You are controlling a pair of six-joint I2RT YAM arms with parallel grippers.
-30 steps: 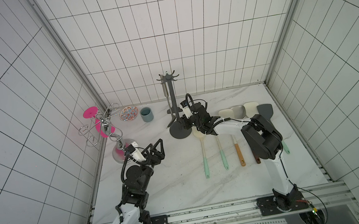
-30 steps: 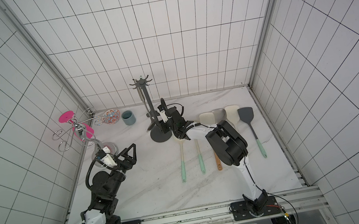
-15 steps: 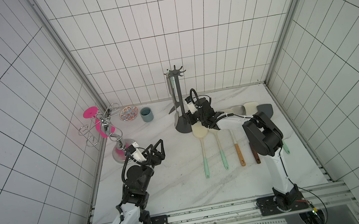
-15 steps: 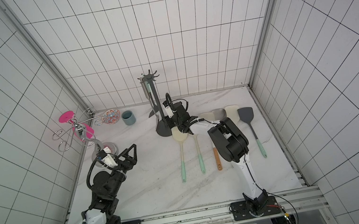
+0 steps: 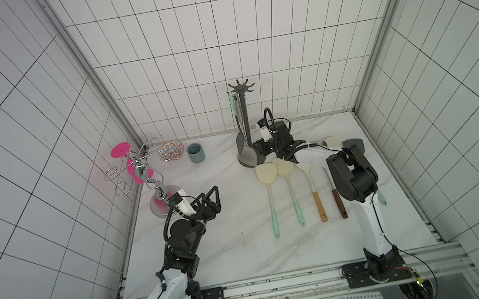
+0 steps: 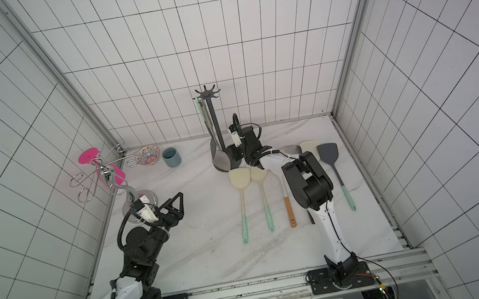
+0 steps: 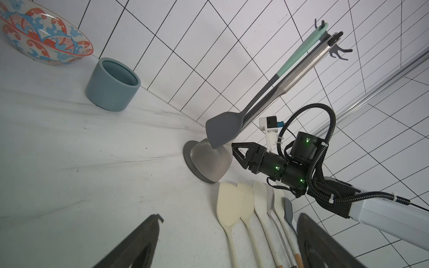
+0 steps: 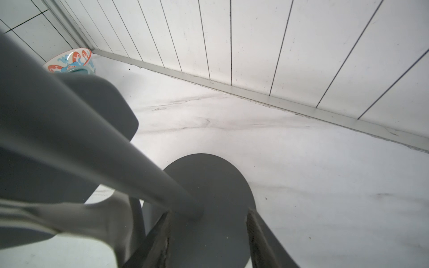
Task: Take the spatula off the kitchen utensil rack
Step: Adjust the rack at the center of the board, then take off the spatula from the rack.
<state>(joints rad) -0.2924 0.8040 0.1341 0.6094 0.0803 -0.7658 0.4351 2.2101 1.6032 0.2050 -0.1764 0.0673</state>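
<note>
Your left gripper (image 5: 214, 201) hung wide open and empty over the table (image 5: 234, 257), well apart from the job. At the rack (image 5: 244, 112) the spatula (image 7: 222, 132) was not yet off, dangling from a top hook beside a steel-handled one (image 7: 301, 67). Your right gripper (image 8: 209, 213) sat low at the rack's foot, jaws parted either side of the pole and seemingly clamping nothing, so the whole lift was left to do.
</note>
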